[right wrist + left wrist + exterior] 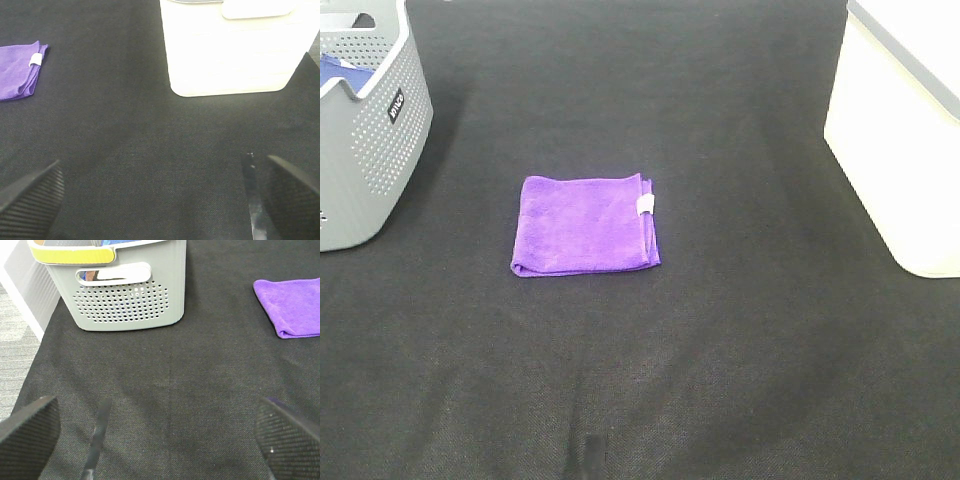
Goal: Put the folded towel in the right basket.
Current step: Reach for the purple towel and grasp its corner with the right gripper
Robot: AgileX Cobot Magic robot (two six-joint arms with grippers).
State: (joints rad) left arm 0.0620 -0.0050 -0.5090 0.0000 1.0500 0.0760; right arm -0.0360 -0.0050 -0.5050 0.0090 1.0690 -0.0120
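Note:
A folded purple towel (585, 225) with a small white tag lies flat on the black table, near the middle. It also shows in the left wrist view (295, 305) and in the right wrist view (20, 75). The white right basket (905, 130) stands at the right edge; it also shows in the right wrist view (235, 47). My left gripper (160, 440) is open and empty, well short of the towel. My right gripper (165, 200) is open and empty, in front of the white basket. Neither gripper shows in the exterior high view.
A grey perforated basket (365, 130) stands at the far left, with blue cloth inside; it also shows in the left wrist view (125, 290). The table's left edge (35, 335) shows in the left wrist view, with grey floor beyond.

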